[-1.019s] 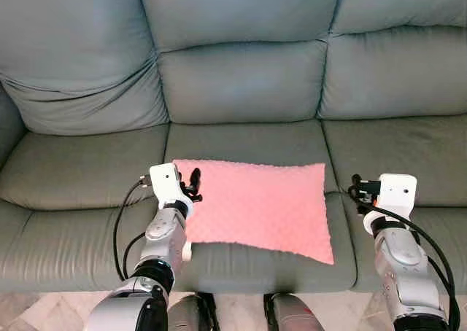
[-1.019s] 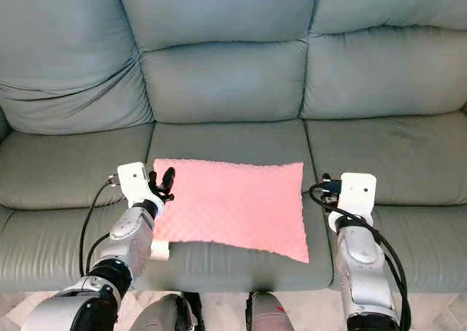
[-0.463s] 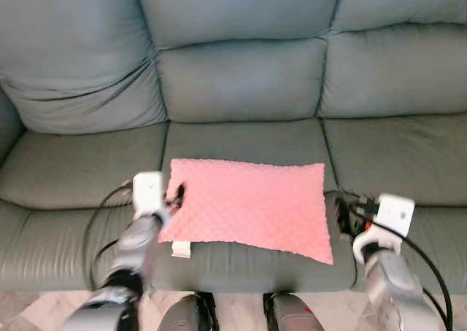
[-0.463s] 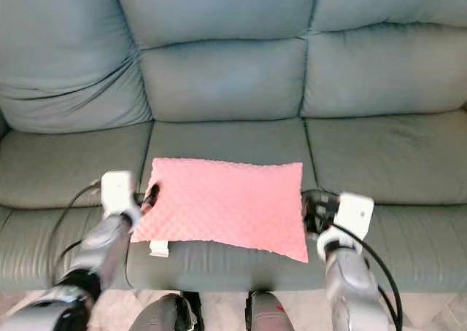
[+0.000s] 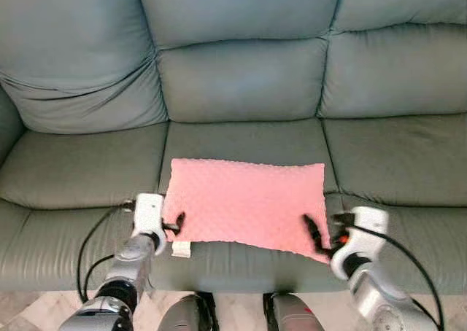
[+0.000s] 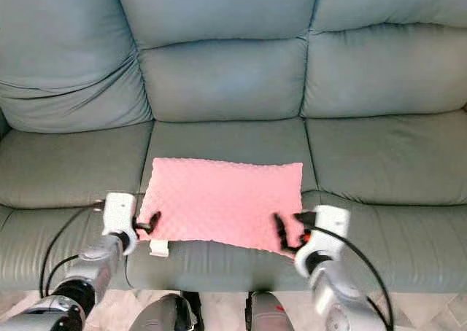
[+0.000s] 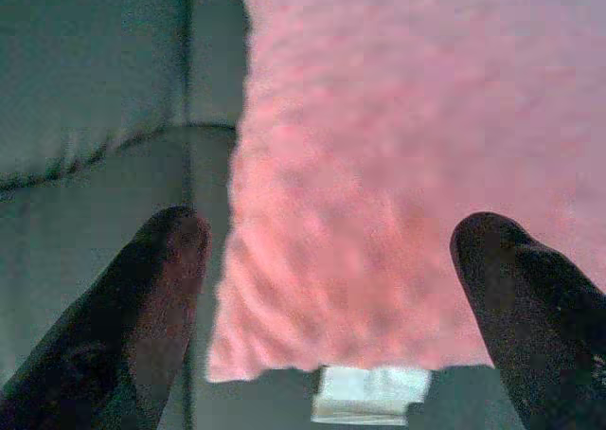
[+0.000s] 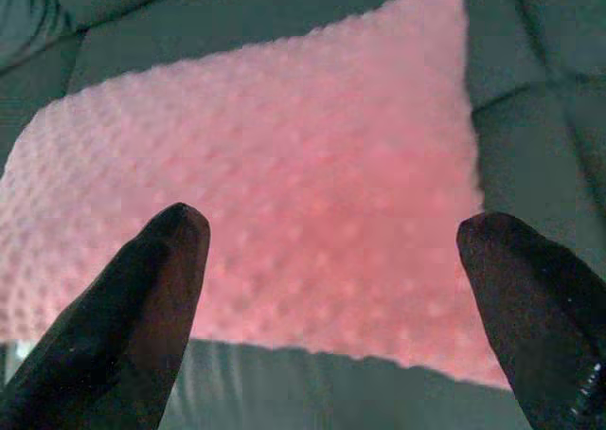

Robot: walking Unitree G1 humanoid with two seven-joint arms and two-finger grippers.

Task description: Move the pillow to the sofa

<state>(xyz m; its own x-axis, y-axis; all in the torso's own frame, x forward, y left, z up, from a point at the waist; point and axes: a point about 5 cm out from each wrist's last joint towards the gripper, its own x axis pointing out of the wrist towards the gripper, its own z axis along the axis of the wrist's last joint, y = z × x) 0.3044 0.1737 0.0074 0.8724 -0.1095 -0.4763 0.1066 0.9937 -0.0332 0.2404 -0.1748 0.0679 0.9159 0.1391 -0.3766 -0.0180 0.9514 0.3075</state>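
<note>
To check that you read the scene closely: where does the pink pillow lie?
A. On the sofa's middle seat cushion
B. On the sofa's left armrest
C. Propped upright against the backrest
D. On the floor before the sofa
A: the pillow lies flat on the middle seat of the sofa, its front edge near the seat's front, with the left pincer and right pincer at its near corners.

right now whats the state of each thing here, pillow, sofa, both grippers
pink pillow: lying flat on the middle seat cushion, white tag hanging at its front left corner
sofa: grey-green, pillow on its middle seat
left gripper: open, at the pillow's front left corner
right gripper: open, at the pillow's front right corner
</note>
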